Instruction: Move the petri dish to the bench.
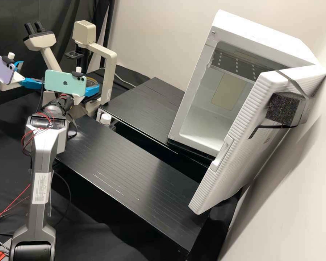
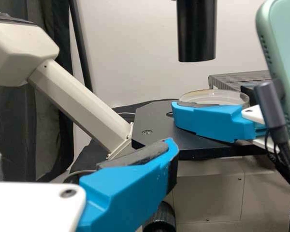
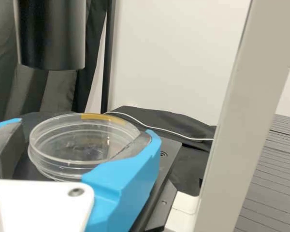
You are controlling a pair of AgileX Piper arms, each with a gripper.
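Petri dish (image 3: 79,150), clear and shallow, sits in the right wrist view between the two fingers of the right hand (image 3: 87,128), which look clamped on its wall from opposite sides. It is over the dark stage (image 3: 170,149) of the microscope, with a black cylinder (image 3: 50,36) overhead and a pale upright (image 3: 241,111) beside the stage. I cannot tell whether the dish is clear of the stage. The step in hand, I judge, is getting it off there: keep the grip just firm enough, lift a little and level, then draw it out sideways beneath the cylinder, minding the upright. Too much squeeze could make the smooth plastic skid or pop loose

In the left wrist view, the left hand's near finger (image 2: 130,183) is by the stage, well short of the dish; its fingers are spread. Best to leave that hand out of the way

In the high view, the right hand is at the microscope (image 1: 107,59) with the dish, and the slatted black tabletop (image 1: 134,170) lies nearby. A flat spot away from the open door (image 1: 239,127) would suit; lower the dish until its base meets the surface evenly, and only then let go
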